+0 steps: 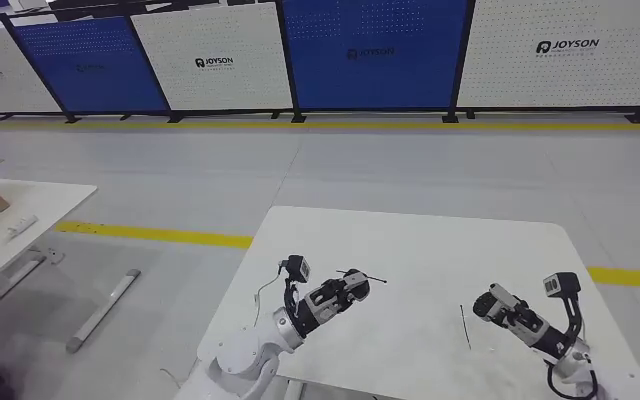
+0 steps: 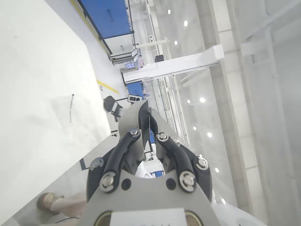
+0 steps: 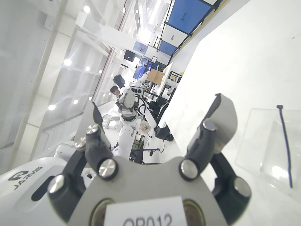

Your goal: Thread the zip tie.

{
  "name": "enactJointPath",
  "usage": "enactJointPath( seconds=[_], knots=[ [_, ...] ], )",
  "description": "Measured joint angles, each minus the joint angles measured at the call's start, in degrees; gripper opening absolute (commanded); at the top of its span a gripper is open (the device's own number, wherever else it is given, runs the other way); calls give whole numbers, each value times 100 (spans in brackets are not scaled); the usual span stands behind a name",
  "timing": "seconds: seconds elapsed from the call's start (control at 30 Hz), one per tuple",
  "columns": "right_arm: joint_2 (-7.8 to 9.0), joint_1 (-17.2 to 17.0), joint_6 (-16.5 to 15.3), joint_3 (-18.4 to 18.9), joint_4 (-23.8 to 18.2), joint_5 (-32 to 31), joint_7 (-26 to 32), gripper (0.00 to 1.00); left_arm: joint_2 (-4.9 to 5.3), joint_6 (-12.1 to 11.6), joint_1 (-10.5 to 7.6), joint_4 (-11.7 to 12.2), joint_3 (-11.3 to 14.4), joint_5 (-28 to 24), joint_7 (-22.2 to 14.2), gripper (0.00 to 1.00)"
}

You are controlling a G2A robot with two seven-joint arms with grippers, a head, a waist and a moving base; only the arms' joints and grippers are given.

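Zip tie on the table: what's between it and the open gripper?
Right wrist view: only bare table and the clear sheet under the zip tie, up to the right gripper.

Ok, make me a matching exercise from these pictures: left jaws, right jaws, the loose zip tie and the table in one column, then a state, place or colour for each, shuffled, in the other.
Column one:
1. left jaws
2. right jaws
3. loose zip tie
4. table

Column two:
A. white
B. open, holding nothing
C. lying flat on the tabletop
D. shut on the other zip tie

Pairs: 1-D, 2-B, 3-C, 4-A.
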Motion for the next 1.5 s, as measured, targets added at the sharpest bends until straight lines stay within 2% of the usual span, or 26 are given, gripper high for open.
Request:
enactJointPath(
  seconds=[0.13,0.23,0.57,0.63,0.7,0.77,0.9,1.03,1.13,1.27,1.5],
  knots=[
    [0,0,0,0,0,0,0,100,-9,153,-160,416,216,207,43,0],
    [0,0,0,0,0,0,0,100,-20,171,-239,614,337,285,135,0],
    [0,0,0,0,0,0,0,100,-23,197,-265,652,375,260,141,0],
    [0,0,0,0,0,0,0,100,-30,133,-288,626,401,259,207,0],
    [0,0,0,0,0,0,0,100,-39,-24,-299,529,408,165,281,0],
    [0,0,0,0,0,0,0,100,-40,-253,-259,323,351,13,342,0],
    [0,0,0,0,0,0,0,100,-21,-586,-91,-219,177,-169,371,0],
    [0,0,0,0,0,0,0,100,12,-598,89,-749,13,-444,156,0],
    [0,0,0,0,0,0,0,100,33,-669,202,-991,-119,-709,-22,0],
    [0,0,0,0,0,0,0,100,58,-828,367,-1209,-245,-843,-201,0],
    [0,0,0,0,0,0,0,100,86,-832,563,-1630,-392,-762,-144,0]
  ],
)
